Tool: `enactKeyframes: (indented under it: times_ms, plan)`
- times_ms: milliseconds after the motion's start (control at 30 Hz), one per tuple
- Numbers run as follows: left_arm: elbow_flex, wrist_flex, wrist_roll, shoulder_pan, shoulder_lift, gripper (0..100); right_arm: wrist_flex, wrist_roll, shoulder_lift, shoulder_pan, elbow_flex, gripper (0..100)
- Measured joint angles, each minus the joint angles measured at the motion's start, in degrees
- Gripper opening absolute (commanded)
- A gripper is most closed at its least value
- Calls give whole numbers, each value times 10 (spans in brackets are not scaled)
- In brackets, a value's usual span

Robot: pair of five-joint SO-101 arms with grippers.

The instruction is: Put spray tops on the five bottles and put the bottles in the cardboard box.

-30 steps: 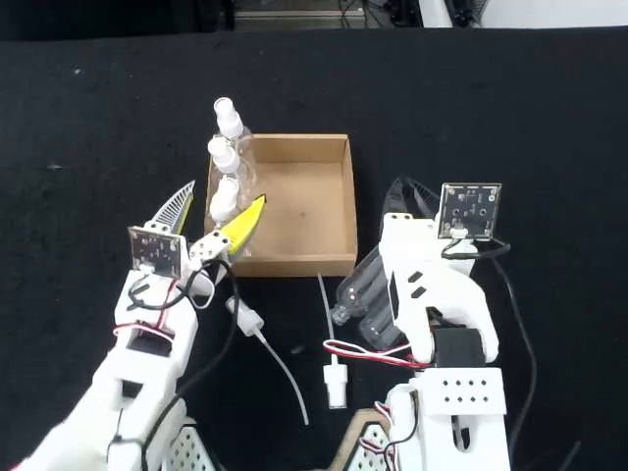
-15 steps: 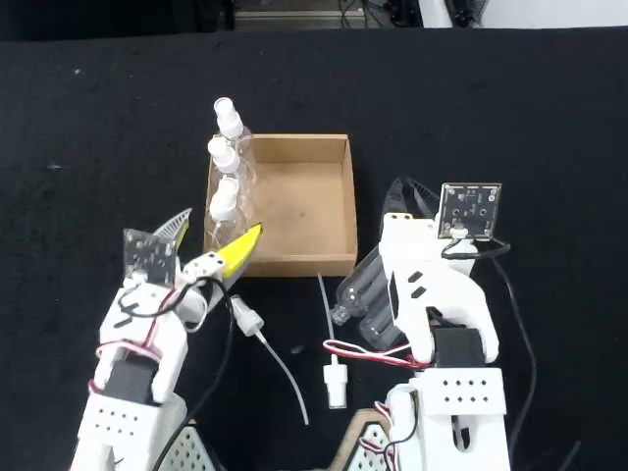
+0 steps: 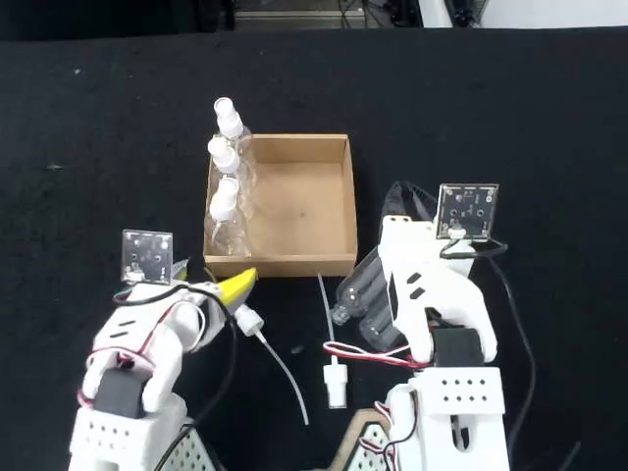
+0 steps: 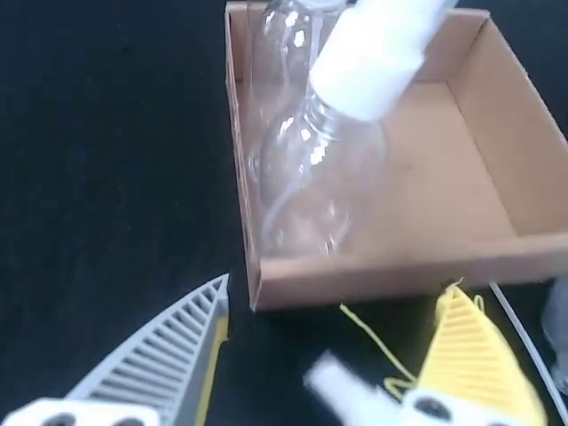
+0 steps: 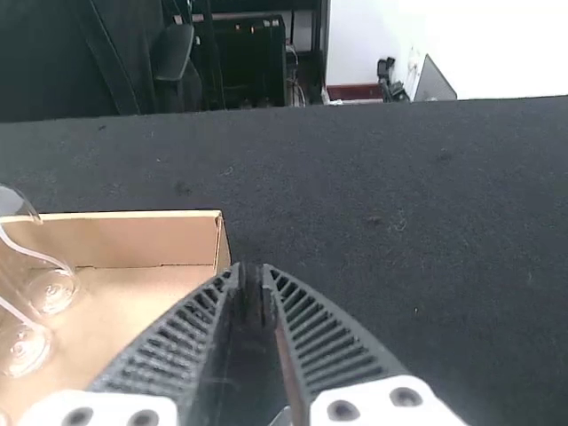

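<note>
Brown cardboard box, from high: three clear white-topped bottles inside, two bare bottles on the desk. Left wrist: my left gripper is open by the box. Right wrist: my right gripper is closed, empty.

Black cloth-covered table; beyond its far edge stand a dark chair, black cabinet and white wall.

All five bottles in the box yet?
No: three capped bottles stand in the cardboard box, two uncapped bottles lie on the table outside it.
</note>
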Motion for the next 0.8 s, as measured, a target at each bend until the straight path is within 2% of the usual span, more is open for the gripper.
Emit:
enactKeyframes:
  times_ms: [133,267,433,567,667,800]
  plan:
    - [-60,100,3,0,-10,325,11,0,0,16,-6,12]
    - [-62,116,4,0,-8,325,99,44,1,27,-75,12]
    - [-63,121,4,0,-9,325,243,160,1,16,-174,15]
    - [-60,121,-37,0,-11,325,353,253,1,15,-208,113]
    - [-49,121,-54,0,-7,325,406,313,1,11,-214,174]
    - [-43,121,-56,0,-11,325,441,427,31,11,-215,152]
